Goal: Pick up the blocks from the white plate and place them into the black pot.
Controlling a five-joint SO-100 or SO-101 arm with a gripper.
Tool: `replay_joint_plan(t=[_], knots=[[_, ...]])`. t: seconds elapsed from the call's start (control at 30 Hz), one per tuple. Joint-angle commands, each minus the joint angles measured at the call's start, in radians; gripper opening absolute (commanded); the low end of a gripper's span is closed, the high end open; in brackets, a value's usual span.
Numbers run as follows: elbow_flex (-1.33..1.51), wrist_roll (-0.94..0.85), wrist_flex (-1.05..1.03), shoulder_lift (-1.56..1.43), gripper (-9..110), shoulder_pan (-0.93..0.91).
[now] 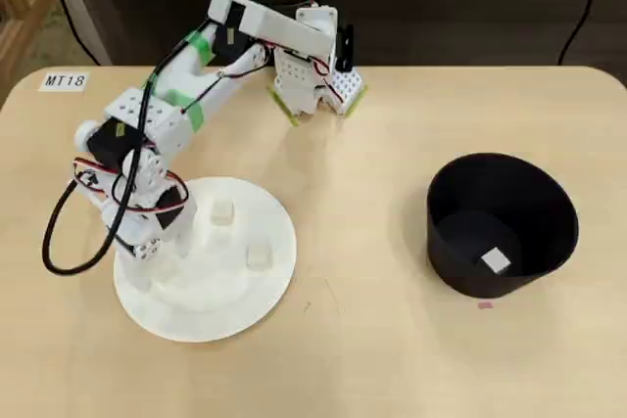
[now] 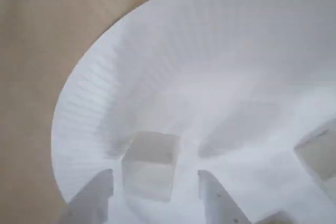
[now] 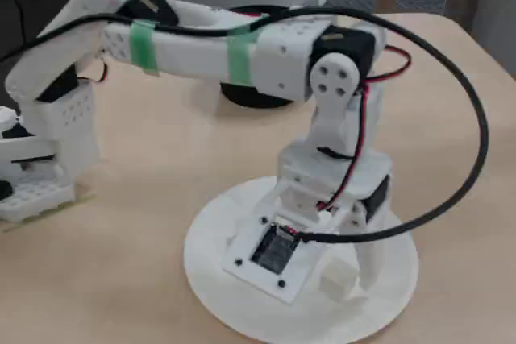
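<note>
hand [image 2: 155,192] open, block [image 2: 149,165] between fingers

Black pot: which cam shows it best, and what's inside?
Overhead view: the black pot is whole and unobstructed, with one block inside. The fixed view shows only a dark sliver behind the arm; the wrist view doesn't show it.

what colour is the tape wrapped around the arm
Green: two bands of tape around the white arm, clearest in the fixed view.
</note>
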State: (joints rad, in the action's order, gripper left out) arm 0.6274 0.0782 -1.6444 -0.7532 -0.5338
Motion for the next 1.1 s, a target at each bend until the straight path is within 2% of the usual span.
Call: replay_joint_plan(t=[0.0, 0.23, 0.43, 0.7, 0.83, 0.93, 1.07], knots=[[-0.069, 0.006, -0.006, 0.003, 21, -0.015], [-0.15, 0.008, -0.006, 0.043, 16, -0.032], [-0.212, 0.029, -0.006, 0.075, -2, -0.051], [-0.279, -0.011, -0.006, 0.063, -2, -0.025], [-0.511, -0.064, -0.006, 0.025, -2, 0.041], [-0.854, -0.084, -0.008, 0.081, -2, 0.143], [-0.908, -0.091, -0.003, -0.029, -2, 0.316]])
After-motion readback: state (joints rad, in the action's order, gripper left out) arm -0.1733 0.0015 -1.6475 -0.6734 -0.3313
